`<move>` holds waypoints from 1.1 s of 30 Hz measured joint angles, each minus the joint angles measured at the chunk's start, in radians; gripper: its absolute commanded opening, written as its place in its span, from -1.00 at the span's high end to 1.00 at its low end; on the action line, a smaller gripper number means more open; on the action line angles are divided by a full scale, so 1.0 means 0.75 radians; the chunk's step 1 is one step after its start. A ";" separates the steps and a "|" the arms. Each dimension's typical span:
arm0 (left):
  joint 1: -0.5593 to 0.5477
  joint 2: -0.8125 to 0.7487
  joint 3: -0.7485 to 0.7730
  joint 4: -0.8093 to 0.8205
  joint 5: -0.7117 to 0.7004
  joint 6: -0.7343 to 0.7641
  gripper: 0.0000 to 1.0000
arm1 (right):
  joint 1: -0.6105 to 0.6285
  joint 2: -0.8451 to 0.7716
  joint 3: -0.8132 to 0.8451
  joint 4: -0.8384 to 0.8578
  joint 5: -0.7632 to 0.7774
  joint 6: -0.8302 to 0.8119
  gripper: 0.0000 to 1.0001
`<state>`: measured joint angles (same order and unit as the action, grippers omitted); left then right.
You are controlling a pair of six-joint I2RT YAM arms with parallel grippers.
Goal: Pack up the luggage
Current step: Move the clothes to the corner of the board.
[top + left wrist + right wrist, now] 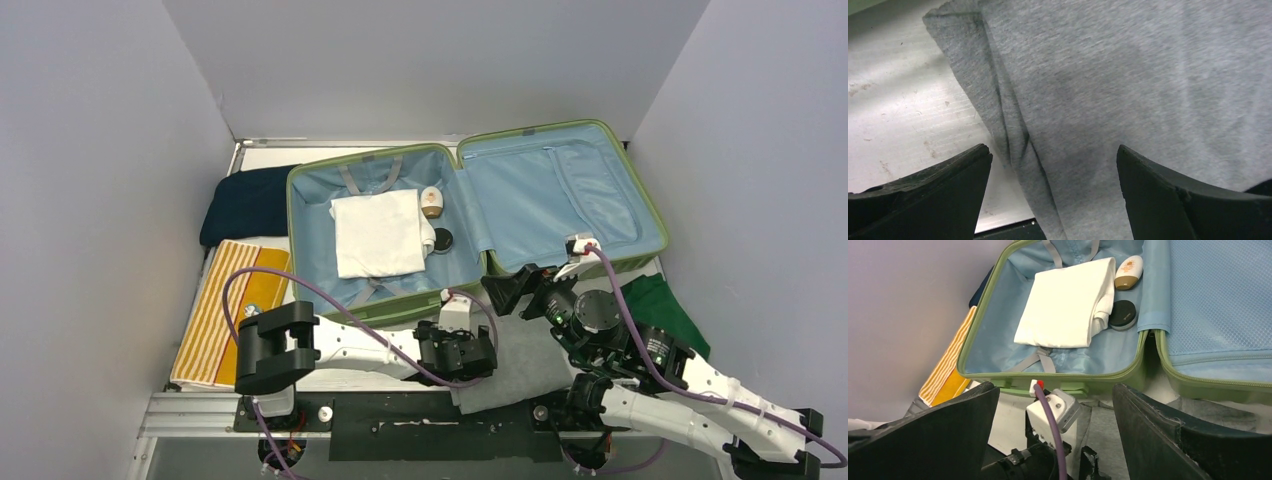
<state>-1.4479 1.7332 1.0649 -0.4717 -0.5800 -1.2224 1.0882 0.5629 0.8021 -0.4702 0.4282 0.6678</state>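
Beyond the right tool the near wall of the luggage rises. Past it, bare lining lies left of the white cloth. The bottle and dark puck crowd its right. The left arm sits directly beneath.

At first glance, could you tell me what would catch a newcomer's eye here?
The green suitcase lies wide open at the back, a folded white cloth in its left compartment. Nearer, the left end effector hangs open over a grey garment.

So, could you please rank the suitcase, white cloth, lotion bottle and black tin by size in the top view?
1. luggage
2. white folded cloth
3. lotion bottle and black round tin: too alike to rank
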 measured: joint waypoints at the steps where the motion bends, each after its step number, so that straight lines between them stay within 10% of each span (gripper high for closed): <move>1: 0.006 0.013 -0.001 -0.003 0.014 -0.006 -0.75 | 0.000 -0.009 -0.004 -0.002 0.000 0.005 -0.70; 16: 0.055 -0.021 -0.134 0.096 0.057 0.022 0.97 | 0.000 -0.027 -0.063 -0.004 -0.002 0.040 -0.67; 30: -0.053 -0.286 -0.378 -0.032 0.047 -0.004 0.98 | 0.000 -0.046 -0.111 -0.021 -0.001 0.070 -0.67; 33: -0.067 -0.378 -0.435 -0.119 0.055 -0.040 0.33 | 0.000 -0.045 -0.115 -0.021 -0.002 0.070 -0.67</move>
<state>-1.4979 1.4494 0.7387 -0.5606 -0.5385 -1.2522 1.0882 0.5289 0.7155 -0.4858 0.4271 0.7204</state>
